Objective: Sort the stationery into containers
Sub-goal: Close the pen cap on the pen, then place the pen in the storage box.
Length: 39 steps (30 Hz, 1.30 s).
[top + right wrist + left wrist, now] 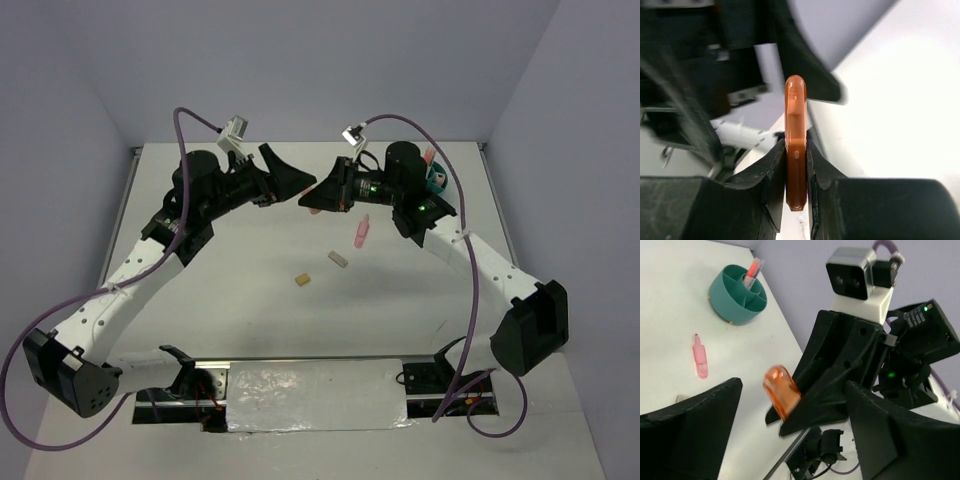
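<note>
Tabletop (250,320); right tool (795,150) tight around orange piece (795,107)

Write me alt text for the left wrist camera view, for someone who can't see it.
The right gripper clamps a translucent orange piece close to the camera. Behind it, on the white table, a teal organiser cup holds a pink-orange pen, and a pink marker lies flat nearby.

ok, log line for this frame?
right gripper: shut on orange translucent plastic piece | left gripper: open, facing it | round teal plastic organiser: pink-orange pen inside | pink marker: lying on table
</note>
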{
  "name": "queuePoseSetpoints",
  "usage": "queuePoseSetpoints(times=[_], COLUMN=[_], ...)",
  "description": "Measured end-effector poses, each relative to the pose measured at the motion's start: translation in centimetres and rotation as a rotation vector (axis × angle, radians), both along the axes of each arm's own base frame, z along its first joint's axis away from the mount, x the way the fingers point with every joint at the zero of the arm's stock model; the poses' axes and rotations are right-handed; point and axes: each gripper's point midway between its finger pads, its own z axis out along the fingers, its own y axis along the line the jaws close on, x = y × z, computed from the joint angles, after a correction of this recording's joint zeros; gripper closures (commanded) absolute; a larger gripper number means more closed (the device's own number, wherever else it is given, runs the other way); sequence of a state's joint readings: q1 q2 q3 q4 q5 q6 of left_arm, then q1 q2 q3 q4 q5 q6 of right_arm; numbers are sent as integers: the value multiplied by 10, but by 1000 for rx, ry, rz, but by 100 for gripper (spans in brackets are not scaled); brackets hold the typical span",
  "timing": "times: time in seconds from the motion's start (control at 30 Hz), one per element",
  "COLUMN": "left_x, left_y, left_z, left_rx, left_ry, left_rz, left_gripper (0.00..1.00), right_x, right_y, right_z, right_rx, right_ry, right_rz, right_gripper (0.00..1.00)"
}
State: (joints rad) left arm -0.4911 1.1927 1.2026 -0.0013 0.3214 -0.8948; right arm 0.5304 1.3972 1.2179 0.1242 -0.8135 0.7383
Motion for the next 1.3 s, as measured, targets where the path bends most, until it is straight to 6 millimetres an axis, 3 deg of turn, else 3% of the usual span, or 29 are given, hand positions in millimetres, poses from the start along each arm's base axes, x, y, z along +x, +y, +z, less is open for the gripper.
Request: queuePoseSetpoints(times=[0.1, 0.2, 0.27, 0.33, 0.43, 0.53, 0.63, 0.77, 0.97, 1.13, 1.3], left_x=[8, 28, 40, 48, 47, 37, 22, 7, -8, -16, -22], left_y=[4, 16, 27, 36, 46, 49, 52, 56, 66, 74, 80], left_z=[9, 31, 43, 42, 17, -30, -79, -115, -111, -110, -127], left_rx=[34, 61, 82, 114, 170, 245, 322, 390, 417, 441, 489], left_ry=[15, 29, 48, 80, 151, 245, 351, 433, 405, 383, 410], left_rz=[40, 151, 229, 286, 312, 292, 257, 219, 212, 219, 217], left_gripper=[1, 1, 1, 1, 1, 0, 1, 1, 1, 1, 1], right_x=[19, 43, 63, 90, 129, 160, 181, 193, 184, 149, 150], right_y=[-21, -52, -82, -120, -175, -221, -252, -265, -276, -294, -287], right_z=[-14, -38, -59, -78, -95, -114, -135, -155, -158, -166, -148], right_rx=[-66, -171, -276, -402, -579, -744, -878, -999, -1007, -934, -854], right_ry=[17, 59, 109, 153, 190, 225, 272, 306, 328, 417, 364], right_rz=[-123, -277, -404, -547, -718, -815, -840, -814, -822, -847, -829], right_gripper=[100, 100, 100, 100, 100, 100, 100, 100, 100, 100, 98])
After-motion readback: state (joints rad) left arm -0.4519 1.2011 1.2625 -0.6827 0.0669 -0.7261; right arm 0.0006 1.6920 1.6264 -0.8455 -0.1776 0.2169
